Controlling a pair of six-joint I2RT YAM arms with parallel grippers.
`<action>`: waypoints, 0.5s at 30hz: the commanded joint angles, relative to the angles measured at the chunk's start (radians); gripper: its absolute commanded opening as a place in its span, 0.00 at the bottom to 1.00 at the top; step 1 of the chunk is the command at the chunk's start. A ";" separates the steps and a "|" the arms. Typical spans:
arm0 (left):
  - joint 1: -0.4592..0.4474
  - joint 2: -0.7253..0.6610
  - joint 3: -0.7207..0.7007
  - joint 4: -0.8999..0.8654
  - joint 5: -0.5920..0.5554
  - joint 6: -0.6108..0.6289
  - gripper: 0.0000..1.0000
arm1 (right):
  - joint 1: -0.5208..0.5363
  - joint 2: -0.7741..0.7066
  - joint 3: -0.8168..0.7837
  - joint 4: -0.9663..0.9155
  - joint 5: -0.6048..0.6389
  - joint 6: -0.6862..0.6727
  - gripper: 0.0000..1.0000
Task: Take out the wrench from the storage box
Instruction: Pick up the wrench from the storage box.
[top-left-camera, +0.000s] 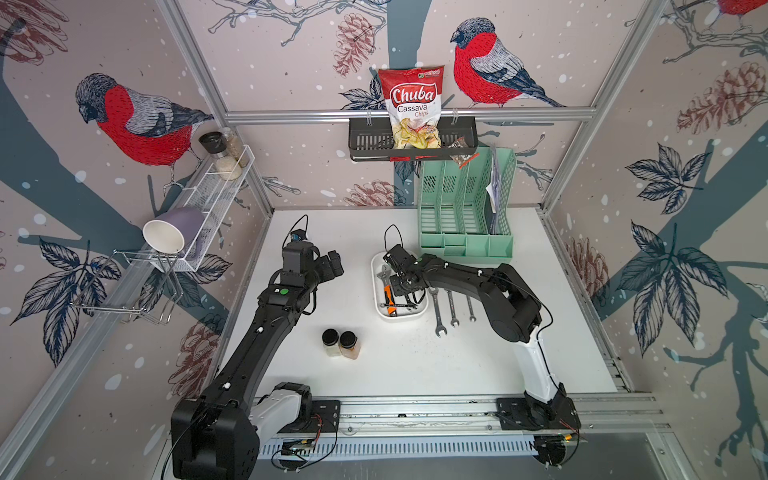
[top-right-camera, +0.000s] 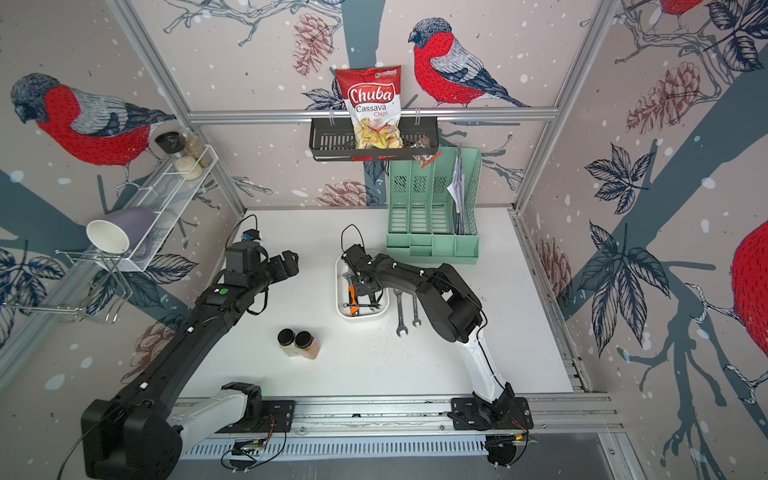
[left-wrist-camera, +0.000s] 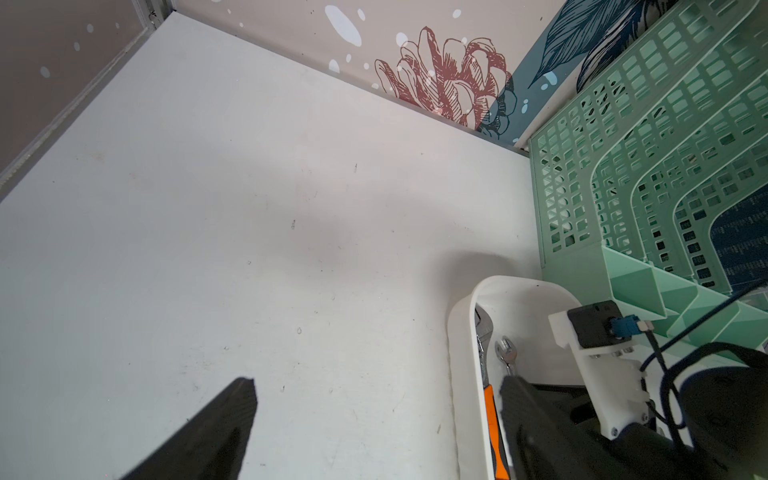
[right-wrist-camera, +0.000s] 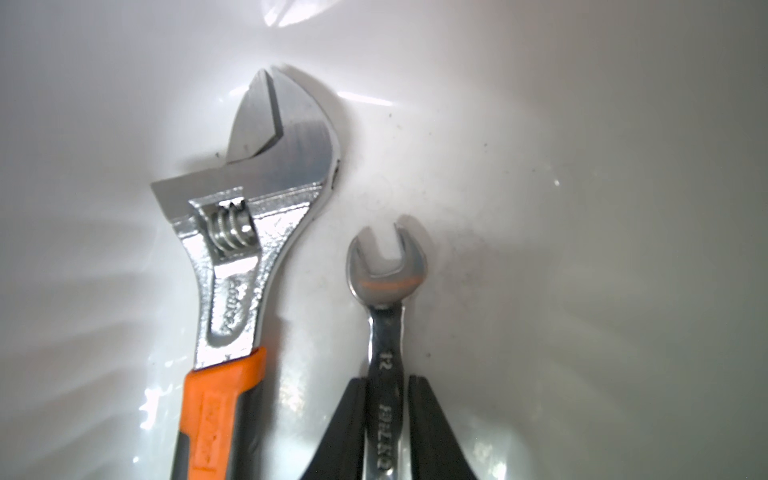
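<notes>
Right hand (right-wrist-camera: 385, 388), lower centre, grips a small wrench (right-wrist-camera: 386, 266) in the storage box (right-wrist-camera: 582, 208) beside an adjustable wrench (right-wrist-camera: 249, 208); left hand (left-wrist-camera: 376, 384) open.

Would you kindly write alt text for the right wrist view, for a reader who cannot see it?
The right pincer grips the shank of a small silver open-end wrench inside the shallow white plastic storage box. Beside it, not touching, lies a larger chrome adjustable wrench with an orange handle.

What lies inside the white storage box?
An orange-handled adjustable wrench and a small open-end wrench, gripped by the right gripper, lie in the storage box. That gripper covers its middle in both top views; what lies there is hidden.
</notes>
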 joint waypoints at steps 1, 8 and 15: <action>0.004 -0.007 -0.002 0.026 0.007 -0.003 0.95 | 0.000 0.030 -0.024 -0.115 0.002 0.023 0.19; 0.007 -0.013 -0.004 0.029 0.013 -0.003 0.95 | -0.004 0.022 -0.014 -0.125 0.030 0.030 0.15; 0.010 -0.016 -0.006 0.028 0.014 -0.003 0.95 | -0.011 0.005 0.051 -0.146 0.039 0.021 0.15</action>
